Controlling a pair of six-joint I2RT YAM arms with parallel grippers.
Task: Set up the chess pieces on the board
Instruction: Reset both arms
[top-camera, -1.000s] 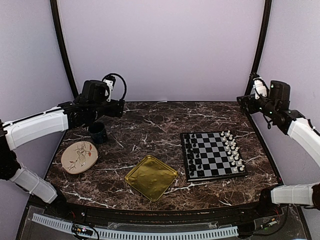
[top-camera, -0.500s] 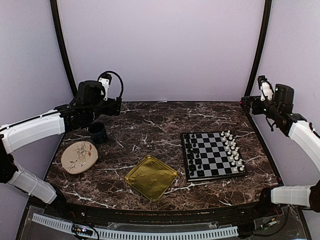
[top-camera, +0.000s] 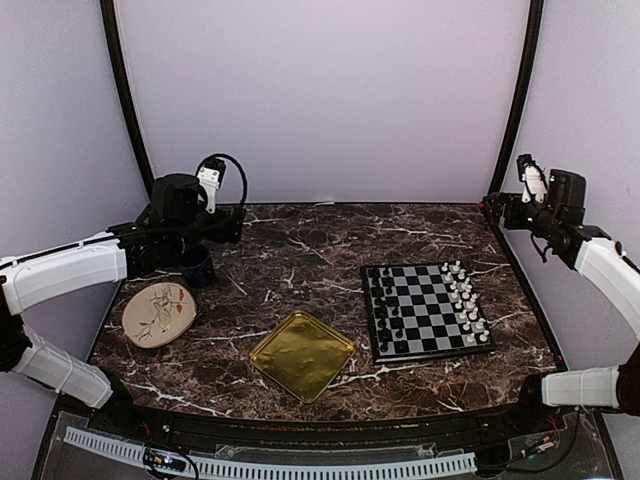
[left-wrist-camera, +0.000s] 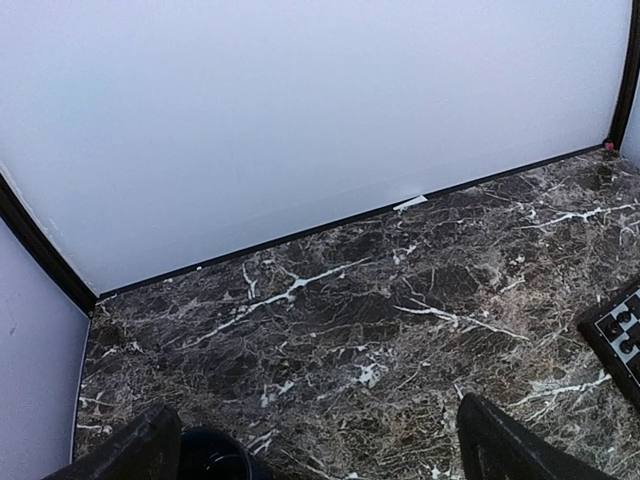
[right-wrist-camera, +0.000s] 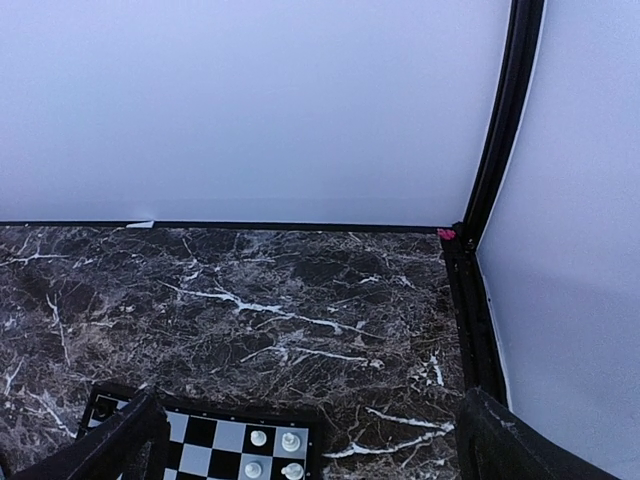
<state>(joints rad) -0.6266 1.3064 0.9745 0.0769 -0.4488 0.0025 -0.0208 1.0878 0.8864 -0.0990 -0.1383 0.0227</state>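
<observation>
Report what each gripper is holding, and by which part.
Nothing is held. The left gripper and the right gripper both hang open with nothing between their fingers, well away from the chess pieces on the board.

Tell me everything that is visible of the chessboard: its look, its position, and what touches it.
The chessboard is a flat square of black and light grey squares with a thin dark rim. It lies on the right part of the marble table, turned slightly. Black chess pieces stand along its left side, white chess pieces along its right side; the middle squares are bare. The gold tray lies to its left, apart. Only the pieces and the table touch it.
</observation>
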